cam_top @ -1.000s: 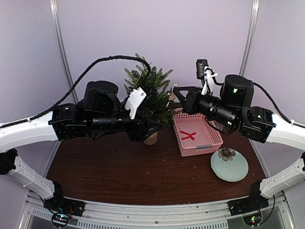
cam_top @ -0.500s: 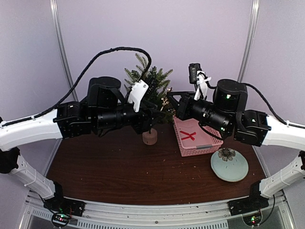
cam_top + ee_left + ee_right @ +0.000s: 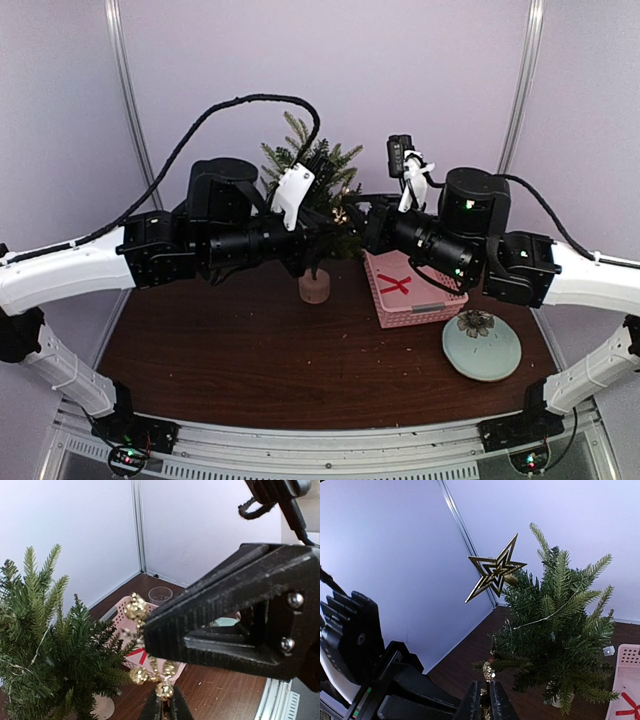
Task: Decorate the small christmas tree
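Left gripper [image 3: 164, 706]: fingers pinched nearly together on a bead of the gold bead garland [image 3: 136, 608], at the bottom centre of the left wrist view. From there the strand climbs past the tip of the right gripper [image 3: 482, 701].

Right gripper: fingers pressed shut, with gold beads showing at their tips. It meets the left gripper mid-frame in the overhead view, in front of the foliage.

The small christmas tree [image 3: 335, 165] stands upright at the back centre of the table [image 3: 250, 350]. Its wooden stump base [image 3: 315, 288] is just left of the pink basket [image 3: 420, 318].

A gold star [image 3: 495, 570] sits tilted at the treetop, upper centre of the right wrist view.

A red X-shaped ribbon [image 3: 395, 284] lies inside the basket. A pale green dish [image 3: 485, 358] sits at lower right, near the basket's front corner. A clear cup [image 3: 160, 595] stands beyond the basket.
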Controlling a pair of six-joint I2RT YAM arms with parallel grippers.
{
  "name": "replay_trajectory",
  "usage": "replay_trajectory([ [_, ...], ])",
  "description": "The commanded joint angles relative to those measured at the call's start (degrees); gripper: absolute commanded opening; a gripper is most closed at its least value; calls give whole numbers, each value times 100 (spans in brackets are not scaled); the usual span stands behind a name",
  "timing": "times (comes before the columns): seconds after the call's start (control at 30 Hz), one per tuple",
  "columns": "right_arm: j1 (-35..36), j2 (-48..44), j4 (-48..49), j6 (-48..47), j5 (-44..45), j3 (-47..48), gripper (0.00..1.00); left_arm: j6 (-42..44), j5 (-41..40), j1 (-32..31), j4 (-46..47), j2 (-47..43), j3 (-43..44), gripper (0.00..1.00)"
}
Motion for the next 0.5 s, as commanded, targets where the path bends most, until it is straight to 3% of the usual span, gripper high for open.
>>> replay_trajectory([
  [0.0, 39, -20, 112, -38, 72, 167, 17, 134, -152, 12, 180, -7, 142, 0],
  [0.1, 39, -170, -196, -31, 131, 211, 42, 342, -114, 41, 45, -95, 103, 0],
  [0.2, 30, -437, -945, -21, 93, 267, 61, 771, 348, 169, -88, -299, -60, 0],
  [0.33, -5, -816, -1688, 52, -201, 317, 68, 1335, 765, 307, -364, -542, -224, 0],
  [0.47, -91, -706, -2235, 124, -1027, 633, 65, 1914, 1308, 319, -718, -581, -189, 0],
])
